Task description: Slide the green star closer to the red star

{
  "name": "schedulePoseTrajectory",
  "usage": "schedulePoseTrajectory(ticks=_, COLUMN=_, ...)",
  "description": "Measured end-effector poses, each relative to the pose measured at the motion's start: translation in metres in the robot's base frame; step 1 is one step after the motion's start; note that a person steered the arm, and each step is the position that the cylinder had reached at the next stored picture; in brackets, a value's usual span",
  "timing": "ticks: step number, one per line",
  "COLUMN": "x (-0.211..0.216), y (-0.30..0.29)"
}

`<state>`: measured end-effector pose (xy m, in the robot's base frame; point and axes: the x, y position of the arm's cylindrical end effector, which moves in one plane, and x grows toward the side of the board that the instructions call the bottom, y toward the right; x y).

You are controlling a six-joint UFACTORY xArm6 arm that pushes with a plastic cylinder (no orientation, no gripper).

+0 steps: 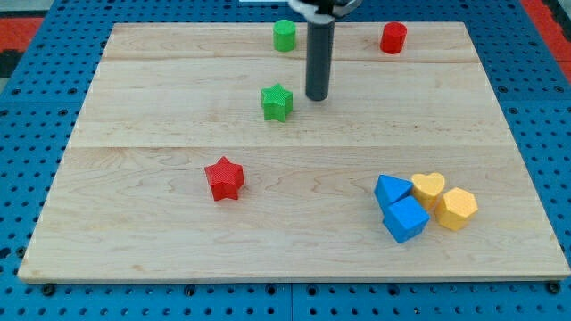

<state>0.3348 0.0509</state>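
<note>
The green star lies on the wooden board a little above the middle. The red star lies below it and to the left, well apart from it. My tip is just to the right of the green star, a small gap away, at about the same height in the view. The dark rod rises from it to the view's top edge.
A green cylinder and a red cylinder stand near the board's top edge. A cluster at the lower right holds two blue blocks, a yellow heart and a yellow hexagon. The board lies on a blue pegboard.
</note>
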Motion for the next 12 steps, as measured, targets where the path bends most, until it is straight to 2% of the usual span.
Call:
schedulePoseTrajectory(ticks=1, x=0.003, y=-0.025)
schedulePoseTrajectory(ticks=2, x=0.071, y=-0.034)
schedulePoseTrajectory(ticks=4, x=-0.003, y=-0.033)
schedulePoseTrajectory(ticks=5, x=0.002, y=-0.095)
schedulePoseTrajectory(ticks=6, x=0.074, y=-0.12)
schedulePoseTrajectory(ticks=7, x=0.112, y=-0.139)
schedulePoseTrajectory(ticks=8, x=0.064, y=-0.185)
schedulePoseTrajectory(ticks=9, x=-0.003, y=-0.161)
schedulePoseTrajectory(ticks=10, x=0.023, y=-0.077)
schedulePoseTrajectory(ticks=11, x=0.091, y=-0.055)
schedulePoseTrajectory(ticks=12, x=0.051, y=-0.073)
